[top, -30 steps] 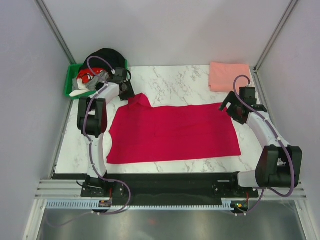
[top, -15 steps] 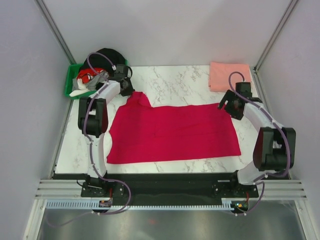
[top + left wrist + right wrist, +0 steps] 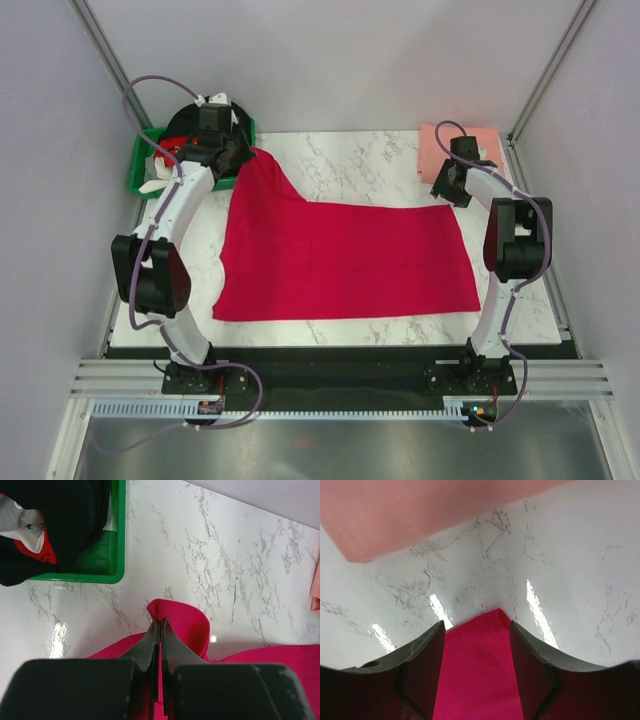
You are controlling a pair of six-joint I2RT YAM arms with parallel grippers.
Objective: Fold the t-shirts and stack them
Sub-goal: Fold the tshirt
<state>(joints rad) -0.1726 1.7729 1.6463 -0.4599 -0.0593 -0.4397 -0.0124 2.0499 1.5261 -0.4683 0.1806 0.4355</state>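
The crimson red t-shirt [image 3: 340, 265] lies spread across the middle of the marble table. My left gripper [image 3: 243, 158] is shut on its far left corner and holds that corner raised near the green bin; the left wrist view shows the jaws [image 3: 160, 624] closed on a fold of red cloth [image 3: 187, 625]. My right gripper [image 3: 447, 190] is open at the shirt's far right corner; in the right wrist view the red corner [image 3: 477, 670] lies between the spread fingers [image 3: 476, 626]. The folded salmon pink t-shirt [image 3: 470, 140] lies at the back right, and shows in the right wrist view [image 3: 435, 510].
A green plastic bin [image 3: 140, 165] holding dark, red and white clothes stands at the back left; it shows in the left wrist view [image 3: 114, 555]. Grey walls and metal posts close in the table at the back and sides.
My left arm has stretched out and pulled the red shirt's far left corner up and away towards the bin. My right gripper has moved away, towards the pink shirt.
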